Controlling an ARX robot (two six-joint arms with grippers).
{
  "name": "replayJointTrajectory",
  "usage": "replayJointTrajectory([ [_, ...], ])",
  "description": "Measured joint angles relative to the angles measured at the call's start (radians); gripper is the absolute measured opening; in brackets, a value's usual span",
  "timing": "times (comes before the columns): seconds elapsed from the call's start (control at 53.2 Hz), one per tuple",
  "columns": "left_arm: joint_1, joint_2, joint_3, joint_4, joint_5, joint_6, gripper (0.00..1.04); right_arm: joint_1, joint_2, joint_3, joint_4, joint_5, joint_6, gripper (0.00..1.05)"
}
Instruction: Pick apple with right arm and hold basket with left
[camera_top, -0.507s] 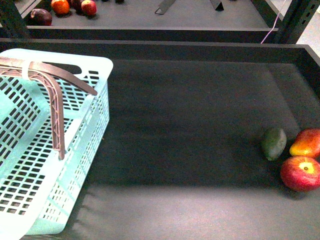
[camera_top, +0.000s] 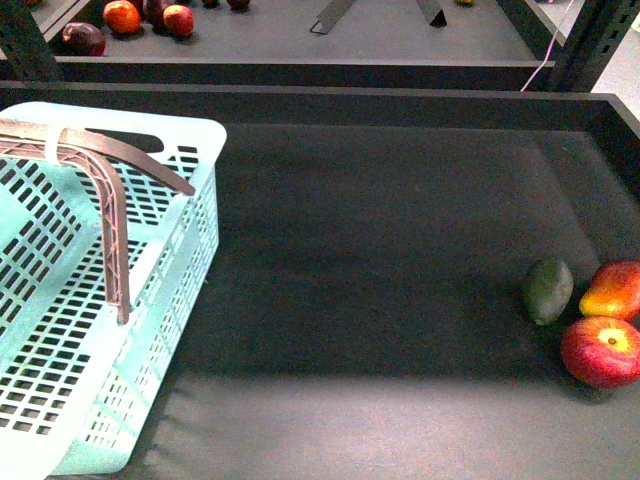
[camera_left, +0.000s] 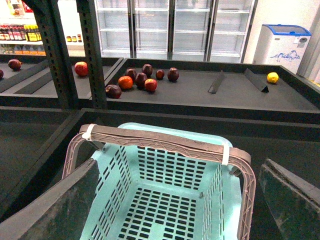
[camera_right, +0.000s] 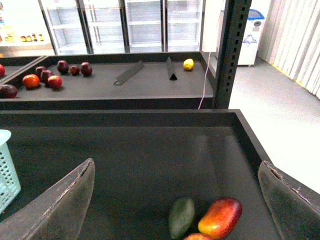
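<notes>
Apple beside green fruit, basket well apart, left tool above basket

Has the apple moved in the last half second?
No. The apple keeps the same spot just in front of the red-orange fruit and beside the dark green fruit.

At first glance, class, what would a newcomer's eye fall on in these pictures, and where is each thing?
The mint-blue basket fills the near left of the front view, its brown handles meeting over an empty inside. At the right edge of the shelf lies a cluster: the red apple nearest, an oblong red-orange fruit behind it, and a dark green fruit to their left.
</notes>
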Motion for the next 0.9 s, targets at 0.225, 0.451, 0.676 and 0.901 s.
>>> replayJointTrajectory([
  [0.225, 0.0, 0.0, 0.0, 0.0, 0.0, 0.0, 0.98, 0.0, 0.0, 0.0, 0.0, 0.0, 0.0, 0.96],
  [0.451, -0.056, 0.151, 0.056, -0.165, -0.247, -0.027, 0.98, 0.0, -0.001, 0.0, 0.0, 0.0, 0.0, 0.96],
  [0.676, 0.109, 0.682, 0.16, 0.186, 0.011, -0.394, 0.98, 0.0, -0.001, 0.0, 0.0, 0.0, 0.0, 0.96],
  [0.901, 0.119, 1.163, 0.328, 0.421, 0.163, -0.817, 0.98, 0.0, -0.001, 0.0, 0.0, 0.0, 0.0, 0.96],
])
